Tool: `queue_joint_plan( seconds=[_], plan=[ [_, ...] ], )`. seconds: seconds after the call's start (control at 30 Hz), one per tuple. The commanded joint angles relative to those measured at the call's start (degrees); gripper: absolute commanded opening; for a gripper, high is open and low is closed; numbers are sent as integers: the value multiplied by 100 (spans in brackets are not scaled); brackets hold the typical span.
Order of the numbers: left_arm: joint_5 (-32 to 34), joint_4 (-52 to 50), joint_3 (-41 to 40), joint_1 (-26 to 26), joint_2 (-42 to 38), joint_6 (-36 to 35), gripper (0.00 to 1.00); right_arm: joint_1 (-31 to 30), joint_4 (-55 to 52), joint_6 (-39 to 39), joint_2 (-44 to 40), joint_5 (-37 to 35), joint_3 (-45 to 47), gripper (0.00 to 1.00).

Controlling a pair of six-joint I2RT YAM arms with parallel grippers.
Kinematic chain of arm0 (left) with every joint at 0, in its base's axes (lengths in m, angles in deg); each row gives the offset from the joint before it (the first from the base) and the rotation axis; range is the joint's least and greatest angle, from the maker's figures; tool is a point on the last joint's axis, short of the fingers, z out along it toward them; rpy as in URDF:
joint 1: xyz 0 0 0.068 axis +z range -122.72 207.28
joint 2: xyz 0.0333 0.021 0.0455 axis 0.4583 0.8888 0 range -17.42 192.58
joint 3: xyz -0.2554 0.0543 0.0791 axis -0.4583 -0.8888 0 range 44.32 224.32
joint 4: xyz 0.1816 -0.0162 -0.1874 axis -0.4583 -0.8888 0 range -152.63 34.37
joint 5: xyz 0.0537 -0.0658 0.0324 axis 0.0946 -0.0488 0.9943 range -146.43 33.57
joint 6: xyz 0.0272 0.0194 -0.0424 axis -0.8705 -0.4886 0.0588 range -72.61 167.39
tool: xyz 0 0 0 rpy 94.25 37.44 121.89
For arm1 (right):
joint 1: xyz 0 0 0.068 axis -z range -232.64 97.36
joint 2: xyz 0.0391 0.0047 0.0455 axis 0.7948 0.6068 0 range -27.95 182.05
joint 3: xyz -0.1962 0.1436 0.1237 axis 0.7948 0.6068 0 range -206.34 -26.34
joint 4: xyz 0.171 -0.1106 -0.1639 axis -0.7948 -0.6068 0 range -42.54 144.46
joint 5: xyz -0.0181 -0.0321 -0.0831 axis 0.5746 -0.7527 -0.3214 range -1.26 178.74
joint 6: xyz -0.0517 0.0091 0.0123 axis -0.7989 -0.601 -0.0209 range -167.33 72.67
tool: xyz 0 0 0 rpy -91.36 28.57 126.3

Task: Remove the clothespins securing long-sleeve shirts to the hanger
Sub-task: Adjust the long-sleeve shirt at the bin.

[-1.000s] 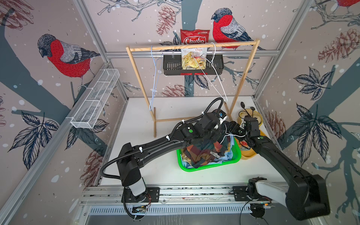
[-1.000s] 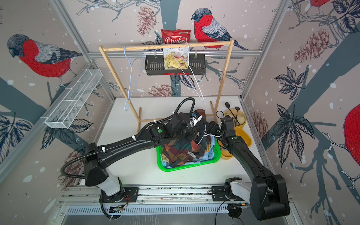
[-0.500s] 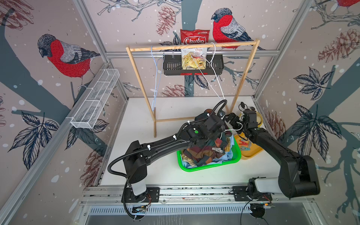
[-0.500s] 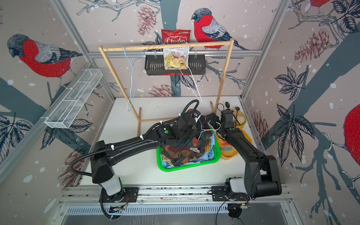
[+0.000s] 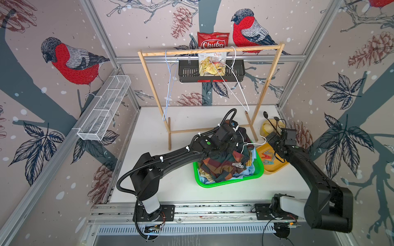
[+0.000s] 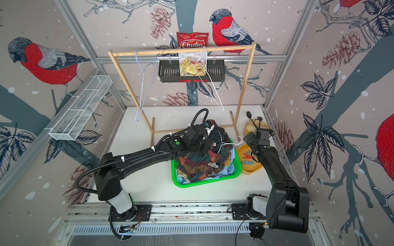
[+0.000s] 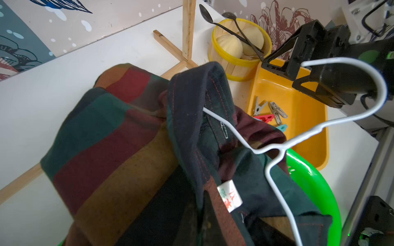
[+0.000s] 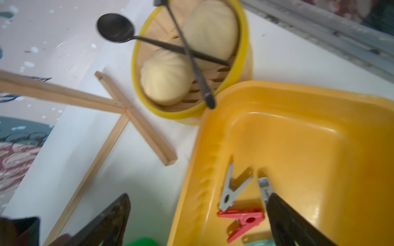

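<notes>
In both top views our left gripper (image 5: 231, 139) pinches the checked shirt (image 5: 219, 166) up from the green basket (image 5: 222, 184), exposing a whitish clothespin (image 5: 237, 164) clipped on it. Left wrist: the hanger (image 7: 277, 147) sits inside the collar. Right wrist: our right gripper (image 8: 198, 223) gapes empty above the yellow tray (image 8: 319, 138), where freed clothespins (image 8: 243, 219) lie

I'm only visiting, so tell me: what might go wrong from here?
1. The hanger has its hook curving right past the open right hand. If that arm moves, it may snag the wire and yank the shirt.
2. One pale clothespin sits on the crumpled shirt over the basket. A pinch there may catch loose cloth along with it, or knock the pin down into the folds.
</notes>
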State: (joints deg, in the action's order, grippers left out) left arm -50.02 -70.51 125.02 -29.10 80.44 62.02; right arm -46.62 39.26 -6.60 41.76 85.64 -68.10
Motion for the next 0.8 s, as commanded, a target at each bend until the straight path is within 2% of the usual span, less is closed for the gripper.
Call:
queue_joint_plan(
  seconds=[0.0, 0.17, 0.4, 0.67, 0.77],
  plan=[
    [-202, 345, -47, 57, -49, 181, 0, 106, -194, -6, -271, 268, 44, 99],
    [-395, 415, 11, 91, 112, 274, 0, -400, -998, 131, -1346, 392, -215, 97],
    [-1151, 752, -71, 88, 307, 532, 0, -733, -1957, 564, -3102, 1547, -155, 86],
    [-1459, 1173, -471, 110, 193, 634, 0, -1144, -2966, 620, -3573, 2854, -351, 87],
    [-1459, 1306, -582, 110, 109, 636, 0, -1422, -3234, 683, -3650, 3077, -302, 87]
  ],
)
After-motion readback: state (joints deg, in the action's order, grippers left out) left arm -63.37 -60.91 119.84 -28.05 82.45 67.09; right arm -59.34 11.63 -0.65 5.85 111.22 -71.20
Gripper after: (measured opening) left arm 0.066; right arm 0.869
